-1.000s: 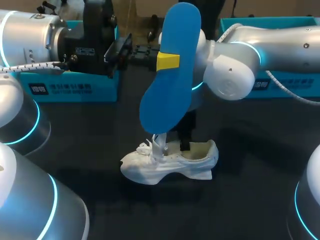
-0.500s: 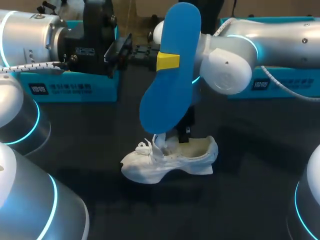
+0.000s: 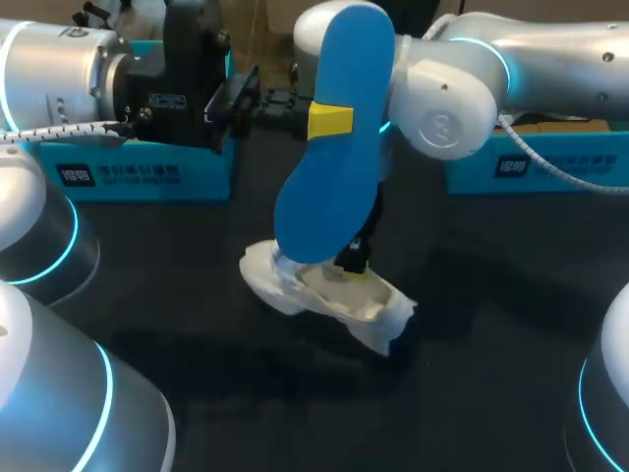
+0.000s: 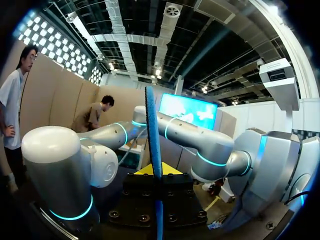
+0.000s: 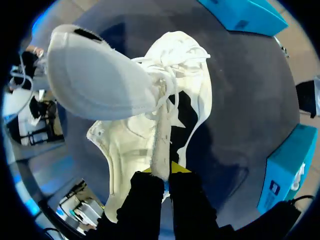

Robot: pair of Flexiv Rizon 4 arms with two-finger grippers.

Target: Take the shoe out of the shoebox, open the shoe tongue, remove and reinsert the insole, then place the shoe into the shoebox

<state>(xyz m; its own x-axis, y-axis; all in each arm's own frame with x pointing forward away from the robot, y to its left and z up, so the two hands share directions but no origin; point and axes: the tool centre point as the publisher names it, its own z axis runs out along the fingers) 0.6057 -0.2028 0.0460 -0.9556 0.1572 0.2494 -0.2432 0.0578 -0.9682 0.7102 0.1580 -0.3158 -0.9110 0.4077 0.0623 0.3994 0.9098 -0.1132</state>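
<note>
So the left tool [image 3: 330, 120] is clamped on the blue insole [image 3: 339, 59], holding it upright above mid-counter [image 3: 491, 344]. The right tool [image 5: 162, 176] is pinched narrow on a strip of the white shoe [image 3: 324, 295] upper, and the shoe hangs tipped above mid-counter. It looks light but floppy, so I'd grab the stiffer heel. The insole probably bends easily.

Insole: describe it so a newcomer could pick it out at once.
Start at the dark table, then the white shoe at its middle. Upright above the shoe, clamped in the left pincer, is the insole: the only bright blue, flat, foot-shaped piece, unlike the teal boxes behind.
</note>
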